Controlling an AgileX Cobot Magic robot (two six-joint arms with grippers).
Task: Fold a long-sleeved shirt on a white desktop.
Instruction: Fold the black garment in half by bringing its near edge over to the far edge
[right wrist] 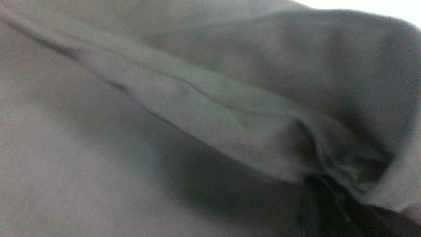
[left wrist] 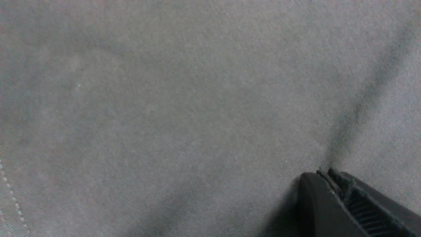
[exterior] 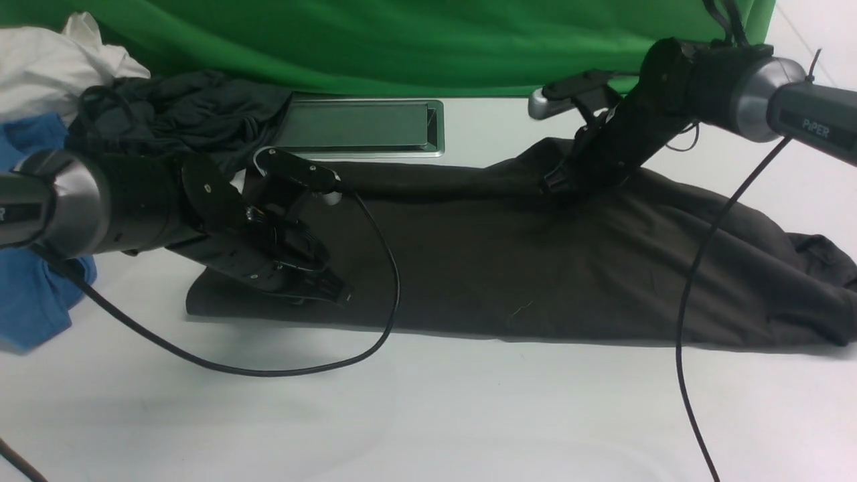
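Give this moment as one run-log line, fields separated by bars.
long-sleeved shirt: laid out across white desktop | left gripper: shut, tip on shirt | right gripper: shut on shirt's far fold

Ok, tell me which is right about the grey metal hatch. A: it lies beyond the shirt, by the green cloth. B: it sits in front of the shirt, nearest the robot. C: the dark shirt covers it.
A: the hatch shows uncovered on the white desktop, beyond the long-sleeved shirt, beside the green cloth.
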